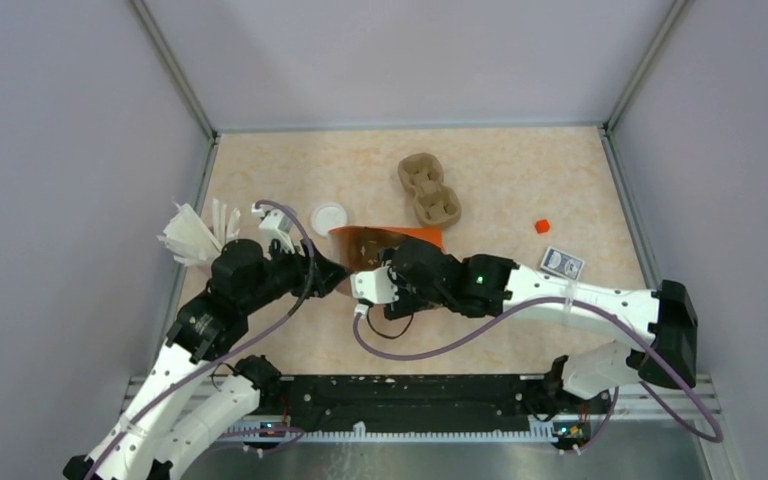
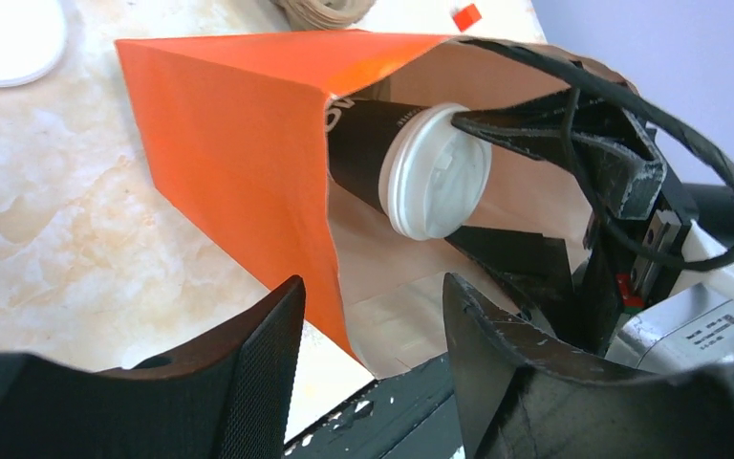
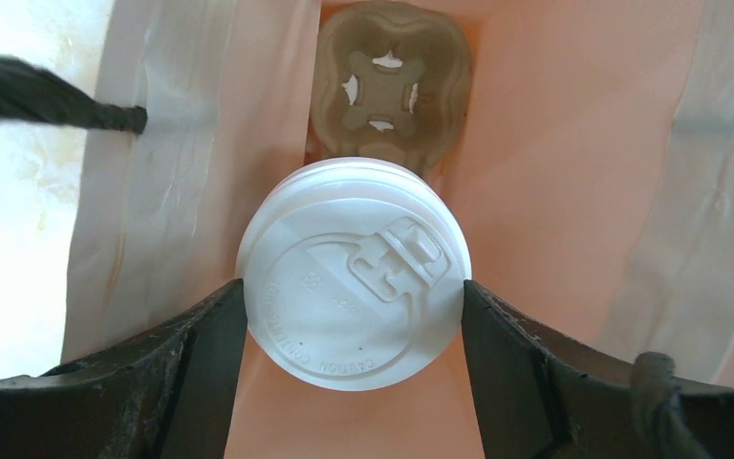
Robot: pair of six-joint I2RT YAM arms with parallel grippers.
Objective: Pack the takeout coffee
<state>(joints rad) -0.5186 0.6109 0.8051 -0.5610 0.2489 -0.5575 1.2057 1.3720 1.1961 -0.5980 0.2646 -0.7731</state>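
1. Tall orange paper bag (image 1: 405, 236): stands upright near the middle of the table (image 1: 520, 170), open mouth facing up, pale brown lining showing inside.
2. Takeout coffee (image 2: 437, 172), a paper cup with a dark side and a round white plastic lid: sits inside the bag just within its mouth, tilted, lid facing up toward the opening. Cannot tell whether it rests on the bag's bottom.
3. Right fingers (image 3: 182, 363): reach into the mouth of the bag and pinch the takeout coffee by its white lid, one black finger touching each side of the rim.
4. Left fingers (image 2: 248, 373): stand spread with nothing between them, just outside the bag's mouth on its left, apart from the cup.
5. Brown pulp two-cup tray (image 1: 428, 188): rests beyond the bag toward the far edge.
6. Loose round white plastic lid (image 1: 328, 218): lies flat on the table just beside the bag's left side.
7. Bundle of white paper pieces (image 1: 195, 235): sits at the left edge, beside the left arm.
8. Small red cube (image 1: 541, 226): lies toward the right edge, well apart from the bag.
9. Small blue-and-white box (image 1: 563, 263): lies near the right edge, nearer than the cube, just beside the right arm.
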